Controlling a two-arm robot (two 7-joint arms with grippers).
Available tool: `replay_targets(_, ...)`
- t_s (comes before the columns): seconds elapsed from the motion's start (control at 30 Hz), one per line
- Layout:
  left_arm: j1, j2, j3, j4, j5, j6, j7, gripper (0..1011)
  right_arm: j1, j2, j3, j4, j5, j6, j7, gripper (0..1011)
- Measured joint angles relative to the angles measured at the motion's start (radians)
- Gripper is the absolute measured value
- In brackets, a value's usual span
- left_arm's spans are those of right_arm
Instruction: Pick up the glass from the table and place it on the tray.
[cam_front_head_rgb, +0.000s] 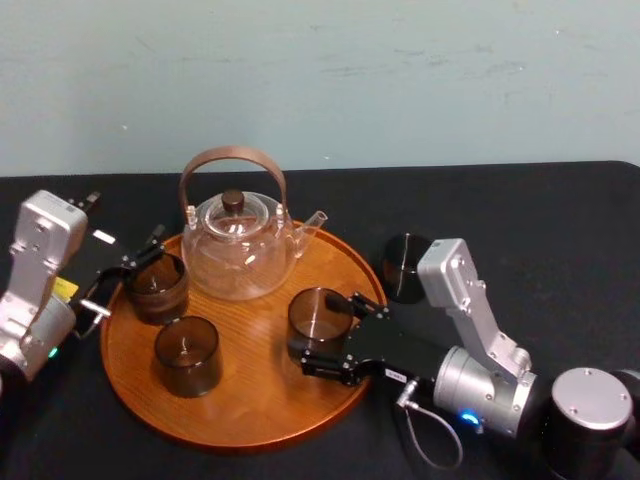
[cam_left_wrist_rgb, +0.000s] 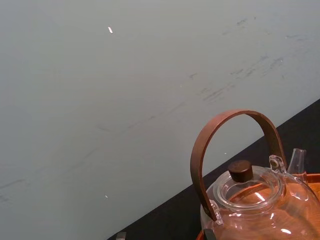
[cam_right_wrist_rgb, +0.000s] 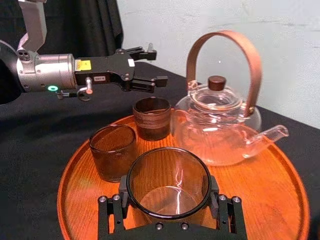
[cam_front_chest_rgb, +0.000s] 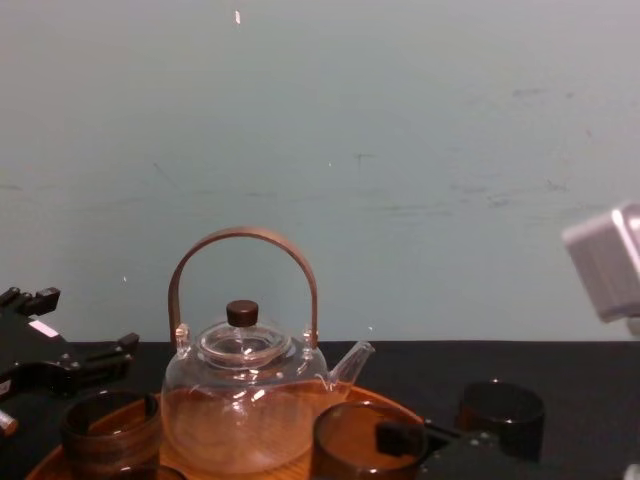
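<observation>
Right gripper (cam_front_head_rgb: 335, 337) was seen clamped on the glass (cam_front_head_rgb: 315, 315), pads touching both sides. Glass was upright just above the tray (cam_front_head_rgb: 250, 410), right part, in front of the teapot (cam_front_head_rgb: 240, 245). Left gripper (cam_front_head_rgb: 125, 275) was held open by the ribbed cup (cam_front_head_rgb: 157, 288) at the tray's left. Second glass (cam_front_head_rgb: 404, 266) was seen on the table (cam_front_head_rgb: 560, 230), just beside the tray.

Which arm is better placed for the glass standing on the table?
Right. The dark glass stands on the black table off the round wooden tray's right rim, beside the right gripper, whose fingers hold another glass. The left gripper sits across the tray.
</observation>
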Motion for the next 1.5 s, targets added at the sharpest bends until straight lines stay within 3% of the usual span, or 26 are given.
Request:
replay_targets(0.63,0.000,0.000,0.000,0.000,0.000,0.000,0.000,1002,0.056,-0.047,-0.059,0.093,-0.015,0.003,0.016,905)
replay_targets(1.5,0.000,0.000,0.000,0.000,0.000,0.000,0.000,1001,0.072,-0.055,-0.071,0.126,-0.015,0.000,0.029,905)
